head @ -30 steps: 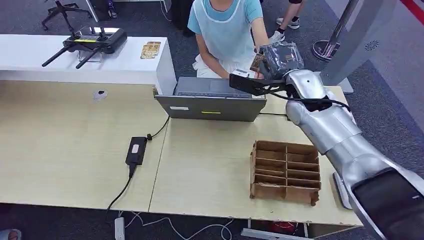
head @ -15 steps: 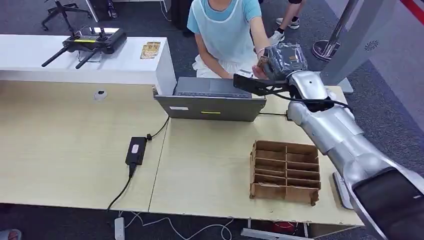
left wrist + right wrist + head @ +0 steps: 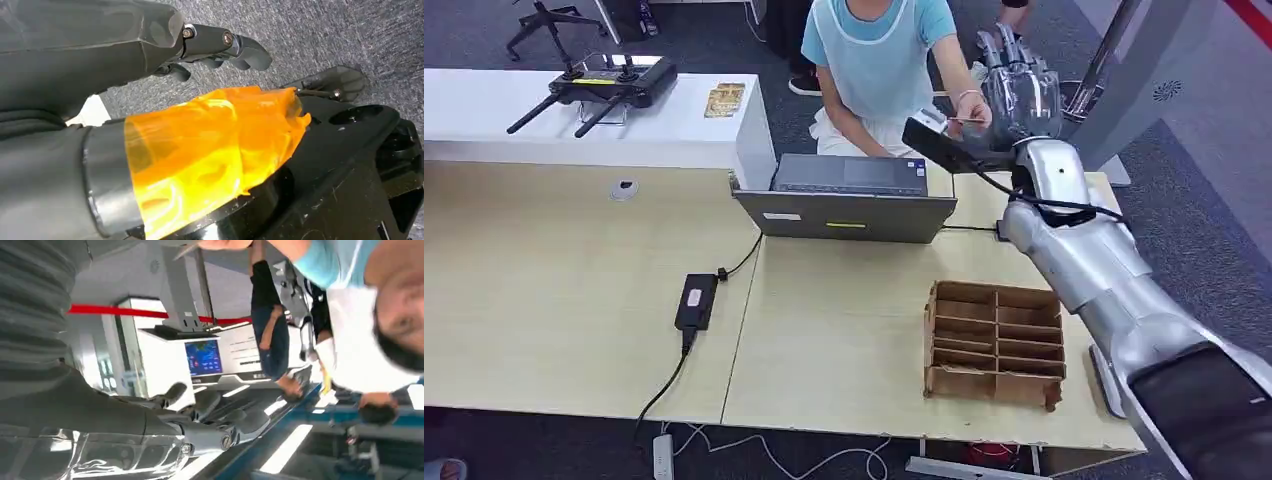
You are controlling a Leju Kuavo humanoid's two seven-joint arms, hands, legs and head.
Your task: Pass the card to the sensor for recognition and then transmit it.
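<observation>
My right hand (image 3: 1020, 88) is raised beyond the table's far right edge, above the laptop's right corner, with its fingers spread upward and nothing in them. Just to its left, a person's hand (image 3: 973, 103) pinches the thin card (image 3: 962, 121), seen edge-on. In the right wrist view my right hand's fingers (image 3: 215, 427) lie stretched out and bare. My left hand (image 3: 210, 150) hangs over grey carpet, its orange-wrapped thumb apart from the dark fingers (image 3: 227, 45), holding nothing.
An open grey laptop (image 3: 849, 195) stands at the table's far middle, with the person in a light blue top (image 3: 874, 60) seated behind it. A cardboard divider box (image 3: 996, 345) sits at front right, a black power adapter (image 3: 696, 300) at centre left. A white counter (image 3: 684, 125) carries a black antenna device (image 3: 604, 85).
My right hand has risen and moved right, and its fingers have spread. The card it held is now in the person's hand.
</observation>
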